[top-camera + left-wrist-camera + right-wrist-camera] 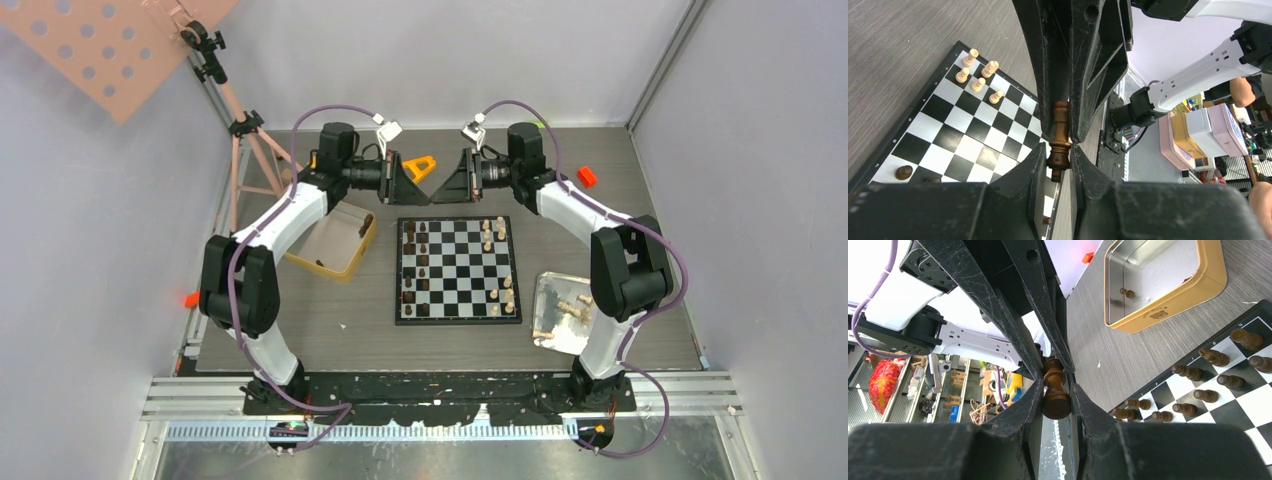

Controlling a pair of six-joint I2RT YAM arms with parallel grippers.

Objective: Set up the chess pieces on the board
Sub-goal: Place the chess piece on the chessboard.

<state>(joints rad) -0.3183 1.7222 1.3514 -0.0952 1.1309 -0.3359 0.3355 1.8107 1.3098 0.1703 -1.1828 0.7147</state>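
both arms meet beyond the far edge of the board (461, 283). the left gripper (1058, 156) pinches one end of a dark chess piece (1060, 131), the right gripper (1056, 390) clamps the same piece, held in the air between them.

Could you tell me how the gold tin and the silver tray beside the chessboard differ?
The gold tin lies left of the board, the silver tray right. The tin has tall walls; the tray is shallow. The tin holds dark pieces, the tray pale pieces. Both hold unplaced chessmen.
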